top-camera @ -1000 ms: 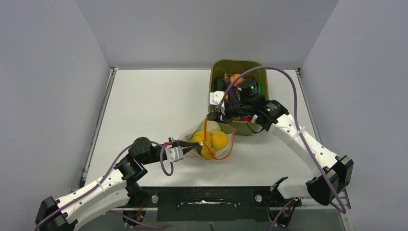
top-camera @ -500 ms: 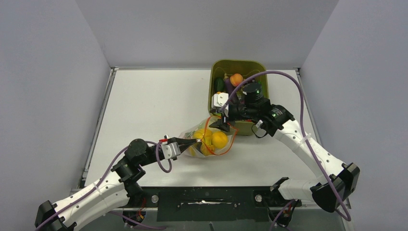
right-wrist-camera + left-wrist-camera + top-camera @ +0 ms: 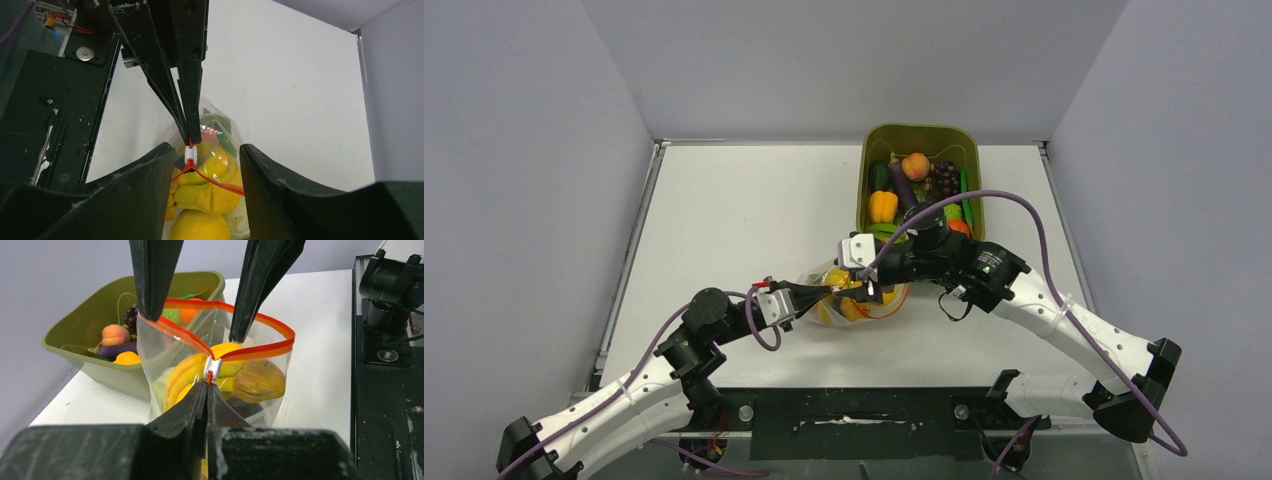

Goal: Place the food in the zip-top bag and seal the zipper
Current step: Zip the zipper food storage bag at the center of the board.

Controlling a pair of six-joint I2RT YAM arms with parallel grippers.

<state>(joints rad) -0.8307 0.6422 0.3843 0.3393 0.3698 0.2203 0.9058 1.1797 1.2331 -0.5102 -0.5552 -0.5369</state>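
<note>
The zip-top bag (image 3: 856, 300) stands at mid-table with its mouth open. The red-orange zipper (image 3: 260, 347) forms a loop, and a white slider (image 3: 212, 367) sits at its near end. Yellow bananas (image 3: 250, 380) and a pale-green cabbage (image 3: 160, 385) lie inside; a green pod (image 3: 226, 139) shows at the bag's far side. My left gripper (image 3: 208, 386) is shut on the bag's edge just beside the slider. My right gripper (image 3: 206, 150) is open, one finger on each side of the bag mouth, with the slider (image 3: 190, 153) between the fingers.
The olive-green tub (image 3: 869, 150) stands just behind the bag, at the back right. It holds more toy food: a peach (image 3: 914, 165), a yellow pepper (image 3: 883, 205), grapes and an eggplant. Grey walls enclose the table on three sides.
</note>
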